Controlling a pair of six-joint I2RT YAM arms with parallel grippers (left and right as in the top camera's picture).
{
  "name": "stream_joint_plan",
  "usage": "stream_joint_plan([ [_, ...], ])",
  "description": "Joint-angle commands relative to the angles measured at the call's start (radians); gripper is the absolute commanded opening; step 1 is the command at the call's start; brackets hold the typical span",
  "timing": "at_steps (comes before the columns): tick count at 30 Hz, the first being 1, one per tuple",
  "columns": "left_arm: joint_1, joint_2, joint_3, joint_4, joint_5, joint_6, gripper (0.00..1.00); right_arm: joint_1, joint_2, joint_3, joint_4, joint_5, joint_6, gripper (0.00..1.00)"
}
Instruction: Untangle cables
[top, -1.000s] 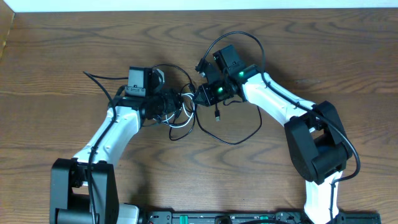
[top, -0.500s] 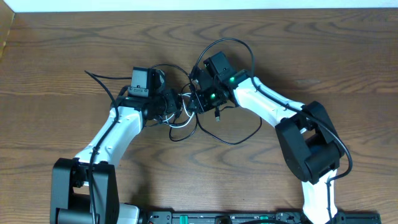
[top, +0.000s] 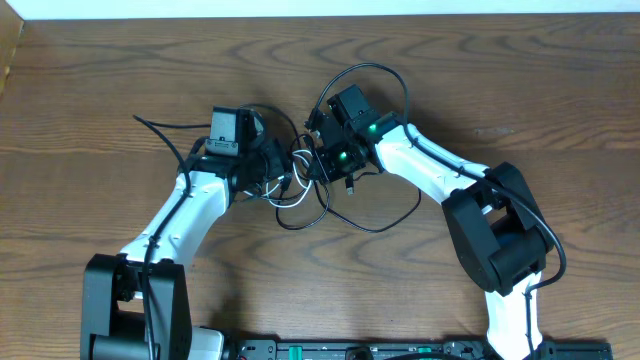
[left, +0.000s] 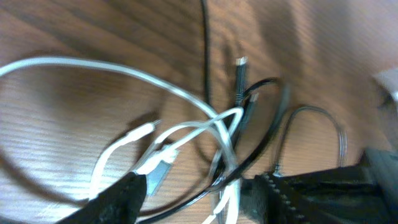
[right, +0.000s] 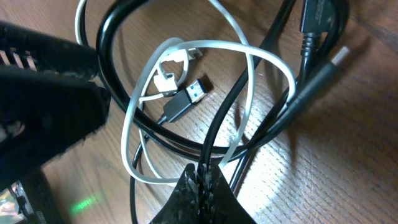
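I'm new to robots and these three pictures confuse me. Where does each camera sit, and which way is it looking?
Overhead: fixed above the table, facing straight down; left arm, right arm and the tangle between them show.
Left wrist: on the left arm, facing down past the left gripper at the white cable.
Right wrist: on the right arm, facing down; the right gripper pinches the black cable.
Shared: both wrist views show that white loop crossing the black cable.

Left wrist view blurred throughout. Left gripper (left: 196, 196) cropped by bottom edge; white cable (left: 124, 71) runs off left edge. Right gripper (right: 202, 186) cropped at bottom; black cable (right: 225, 115) vanishes into its pinch. Overhead: cable crossings too small to trace.
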Motion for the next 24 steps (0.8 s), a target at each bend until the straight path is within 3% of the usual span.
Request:
stream_joint_plan([
  [1,0.005,0.010,-0.005,0.023,0.075,-0.009,0.66,0.004,0.009,0.003,-0.002,-0.003,-0.003,0.01],
  [17,0.002,0.075,-0.016,0.067,0.014,-0.052,0.61,0.004,0.009,0.003,-0.001,-0.003,-0.003,0.01],
  [24,0.002,0.084,-0.016,0.082,-0.009,-0.051,0.46,0.004,0.009,0.003,0.002,-0.003,-0.003,0.01],
])
